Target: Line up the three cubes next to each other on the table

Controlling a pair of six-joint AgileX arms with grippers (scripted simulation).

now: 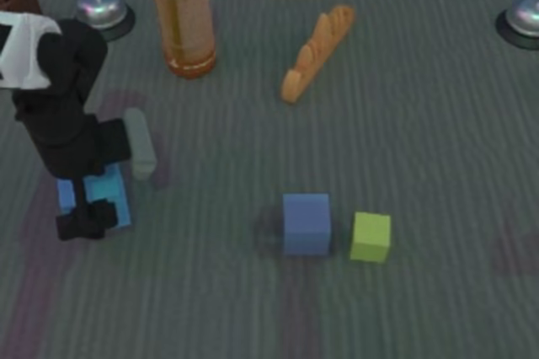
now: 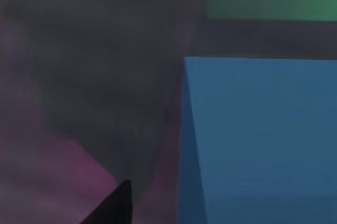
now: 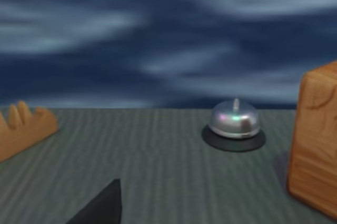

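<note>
While the left gripper [image 1: 91,207] hangs over the sky-blue cube [image 1: 115,195], fingers astride it, grip unclear, the slate-blue cube [image 1: 306,223] sits well right of that cube, the lime-green cube [image 1: 370,237] just beyond.

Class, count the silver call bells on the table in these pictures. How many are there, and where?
2. One bell sits at the table's far left, behind the left arm; the other bell sits at the far right edge, partly cut off. More could lie outside the view.
</note>
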